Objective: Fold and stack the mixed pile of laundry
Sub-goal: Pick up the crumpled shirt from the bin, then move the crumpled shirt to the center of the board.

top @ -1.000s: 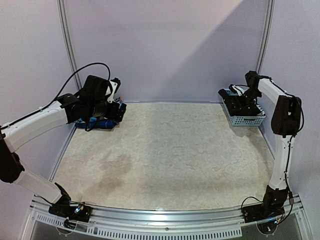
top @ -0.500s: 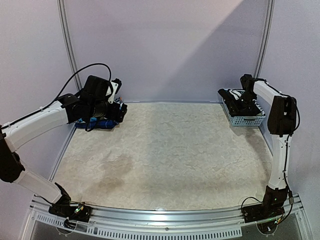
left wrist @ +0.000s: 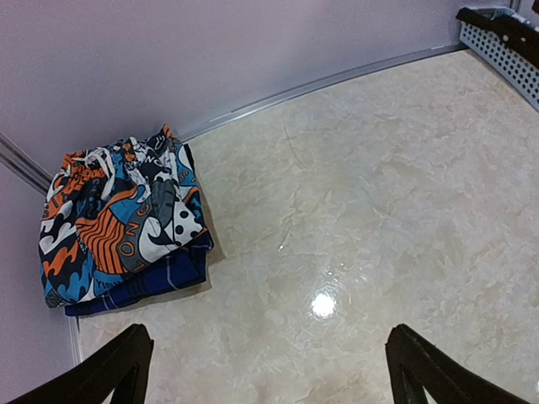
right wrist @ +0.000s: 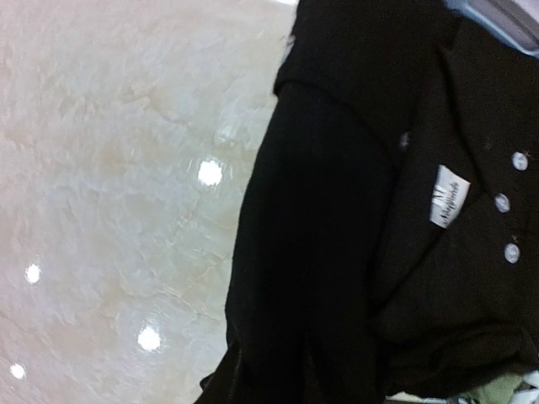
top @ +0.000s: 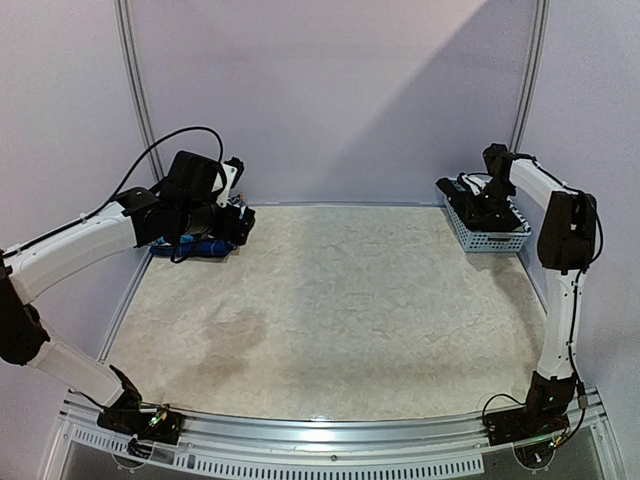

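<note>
Now | table (top: 330, 300): wide room in front of both arms | left gripper (left wrist: 265, 358): fingers wide apart, holding nothing, over folded stack (left wrist: 118, 223), far left corner | right gripper (top: 492, 195): nearest the black clothes (right wrist: 337, 236) in basket (top: 495, 240), far right corner, clothes just under it, basket walls close by — cannot tell if pinched

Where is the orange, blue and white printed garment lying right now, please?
In the left wrist view, the printed garment lies folded on a blue piece in the table's far-left corner, against the wall.
</note>
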You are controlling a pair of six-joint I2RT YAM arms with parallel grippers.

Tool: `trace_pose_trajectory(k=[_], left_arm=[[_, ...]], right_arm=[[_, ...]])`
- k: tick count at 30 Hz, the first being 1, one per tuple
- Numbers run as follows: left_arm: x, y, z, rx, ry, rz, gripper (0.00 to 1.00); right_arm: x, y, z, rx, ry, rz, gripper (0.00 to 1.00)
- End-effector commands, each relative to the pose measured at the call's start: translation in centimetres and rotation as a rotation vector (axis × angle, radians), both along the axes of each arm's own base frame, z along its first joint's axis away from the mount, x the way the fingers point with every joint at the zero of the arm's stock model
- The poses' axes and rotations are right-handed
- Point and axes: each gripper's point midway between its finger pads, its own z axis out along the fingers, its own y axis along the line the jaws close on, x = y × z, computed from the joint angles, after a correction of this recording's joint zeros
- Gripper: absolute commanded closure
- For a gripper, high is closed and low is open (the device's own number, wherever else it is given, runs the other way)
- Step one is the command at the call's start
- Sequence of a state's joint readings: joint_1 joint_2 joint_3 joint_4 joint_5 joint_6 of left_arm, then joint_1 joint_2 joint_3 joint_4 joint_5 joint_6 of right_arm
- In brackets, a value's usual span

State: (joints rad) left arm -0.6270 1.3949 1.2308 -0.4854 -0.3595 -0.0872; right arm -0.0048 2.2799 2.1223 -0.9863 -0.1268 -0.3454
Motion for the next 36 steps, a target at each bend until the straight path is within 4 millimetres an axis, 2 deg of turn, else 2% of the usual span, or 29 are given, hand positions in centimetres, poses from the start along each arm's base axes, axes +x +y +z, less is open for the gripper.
trace_pose_trajectory(k=[1,4,6,10,13,15,18,19,22,24,26,29,31,33,34,36], left_arm=[[0.2,0.0,-0.6,0.001,0.022,-0.004,0.01],[0.2,0.0,-0.7,0.006,0.024,-0.005,0.01],[0.3,0.1,-0.8,0.015,0.024,-0.001,0.01],[0.4,0.0,-1.1,0.022,0.03,-0.002,0.01],[0.4,0.0,-1.2,0.025,0.032,0.001,0.01],[0.5,0.1,-1.3,0.027,0.031,0.002,0.01],[0.5,0.1,-1.2,0.03,0.029,0.004,0.01],[0.5,0.2,-1.2,0.031,0.028,0.005,0.01],[0.5,0.3,-1.1,0.039,0.023,0.011,0.01],[0.5,0.5,-1.0,0.046,0.016,0.018,0.01],[0.6,0.9,-0.8,0.061,0.005,0.027,0.01],[0.6,1.3,-0.6,0.073,-0.011,0.039,0.01],[0.6,1.4,-0.5,0.077,-0.015,0.044,0.01],[0.6,1.4,-0.4,0.075,-0.017,0.044,0.01],[0.6,1.4,-0.5,0.074,-0.016,0.043,0.01],[0.6,1.2,-0.5,0.07,-0.014,0.036,0.01]], right_arm=[[0.7,-0.2,5.6,0.005,-0.139,-0.028,0.82],[1.4,-0.8,7.3,-0.017,-0.205,-0.057,0.91],[2.0,-1.3,9.8,-0.041,-0.288,-0.073,0.99],[2.3,-1.3,15.0,-0.049,-0.416,-0.058,1.0],[1.3,-0.2,19.5,0.0,-0.502,-0.011,1.0],[-0.5,2.9,23.3,0.039,-0.569,0.072,1.0],[-4.1,7.4,26.6,0.085,-0.608,0.25,1.0],[-5.9,9.1,28.0,0.088,-0.629,0.311,1.0],[-10.9,14.4,29.8,0.096,-0.647,0.531,1.0],[-14.5,17.2,31.7,0.119,-0.684,0.648,1.0],[-17.1,18.9,33.8,0.161,-0.731,0.709,1.0],[-18.7,19.5,37.0,0.258,-0.788,0.69,1.0],[-18.7,19.5,37.6,0.286,-0.795,0.659,1.0],[-17.0,18.6,36.8,0.237,-0.794,0.581,1.0],[-15.7,18.0,35.9,0.205,-0.785,0.527,1.0],[-12.4,16.3,32.5,0.138,-0.739,0.414,1.0]])
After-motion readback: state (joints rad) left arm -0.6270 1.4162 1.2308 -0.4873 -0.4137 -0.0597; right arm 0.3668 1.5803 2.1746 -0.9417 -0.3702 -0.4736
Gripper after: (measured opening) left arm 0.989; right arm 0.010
